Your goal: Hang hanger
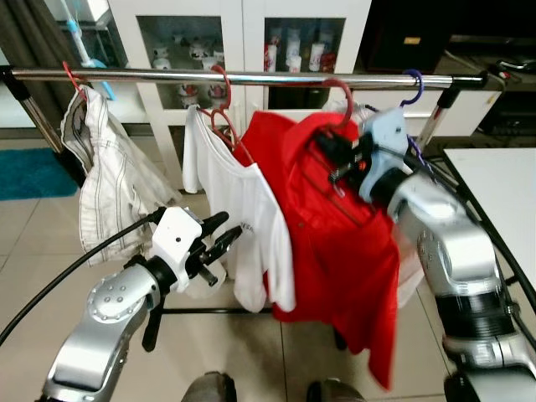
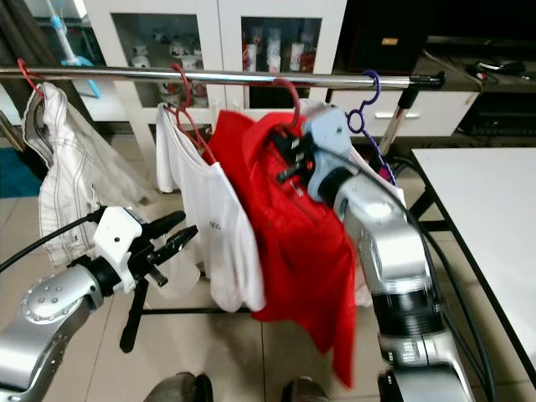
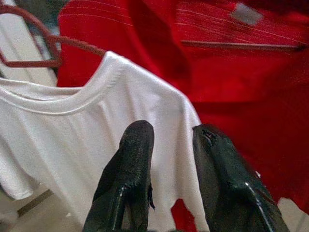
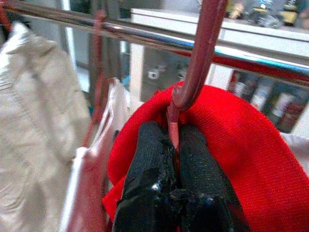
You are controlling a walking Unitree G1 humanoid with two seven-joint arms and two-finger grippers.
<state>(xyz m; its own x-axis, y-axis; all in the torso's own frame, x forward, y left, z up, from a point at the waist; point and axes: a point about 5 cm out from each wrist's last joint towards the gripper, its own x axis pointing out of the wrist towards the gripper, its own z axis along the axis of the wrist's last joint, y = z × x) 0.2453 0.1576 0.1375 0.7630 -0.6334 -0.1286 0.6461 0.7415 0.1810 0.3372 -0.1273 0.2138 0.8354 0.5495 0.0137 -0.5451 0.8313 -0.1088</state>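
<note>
Nearest, left gripper (image 1: 219, 237) idle, fingers parted. Right gripper (image 4: 172, 147) clenched on red wire hanger (image 4: 195, 63) carrying red shirt (image 1: 335, 251); hook in front of chrome rail (image 1: 251, 78), not yet over it.

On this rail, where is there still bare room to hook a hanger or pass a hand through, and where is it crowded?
Bare rod runs between the striped white garment and the white T-shirt. Crowded: white T-shirt against red shirt, where the right gripper pinches the red hanger, purple hanger beside it. The left gripper hovers open.
</note>
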